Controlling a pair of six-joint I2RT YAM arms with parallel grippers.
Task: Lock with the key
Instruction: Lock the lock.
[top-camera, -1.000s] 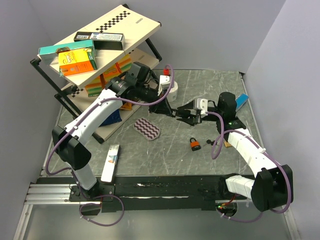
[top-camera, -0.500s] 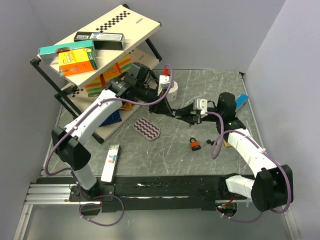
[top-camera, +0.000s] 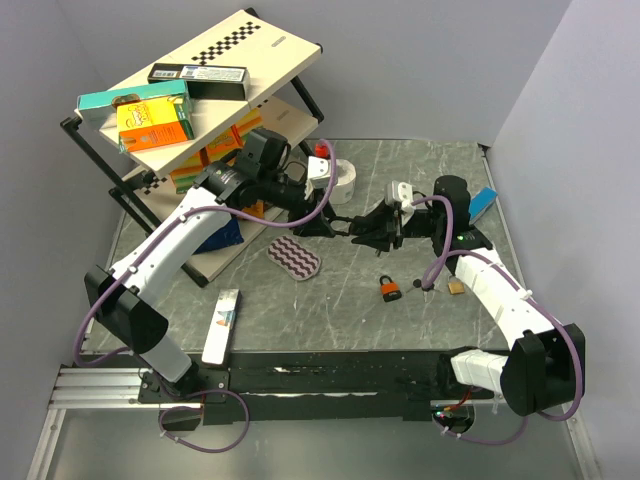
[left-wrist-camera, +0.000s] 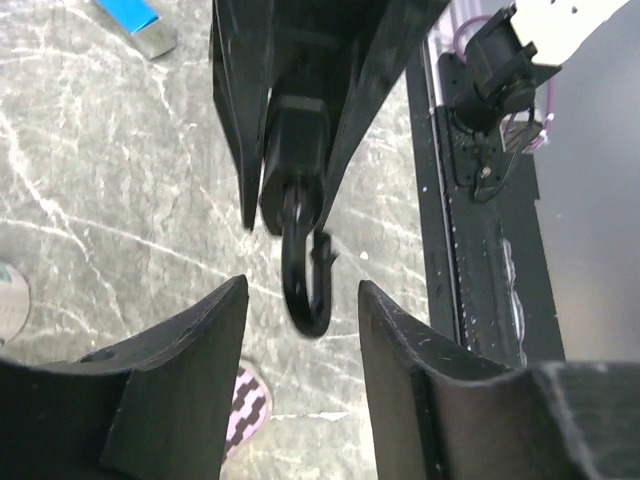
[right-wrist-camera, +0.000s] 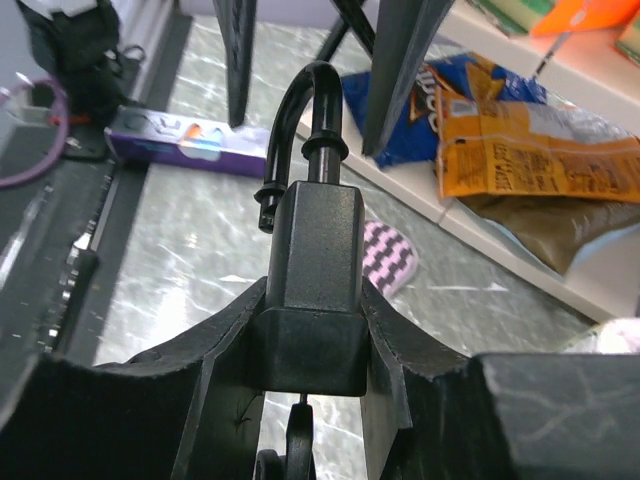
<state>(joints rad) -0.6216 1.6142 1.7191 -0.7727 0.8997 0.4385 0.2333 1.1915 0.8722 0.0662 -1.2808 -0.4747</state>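
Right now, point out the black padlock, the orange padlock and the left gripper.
black padlock (right-wrist-camera: 318, 290): right wrist view, its body.
orange padlock (top-camera: 390, 291): top view, its body.
left gripper (left-wrist-camera: 300, 300): left wrist view, between fingertips.

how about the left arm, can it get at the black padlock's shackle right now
Probably yes: the left pincer stands open with the shackle seemingly between its fingers, nothing in the way. The right pincer grips the black padlock's body.

2 white arms (top-camera: 185, 240), black joints (top-camera: 125, 308), purple cables (top-camera: 437, 268)
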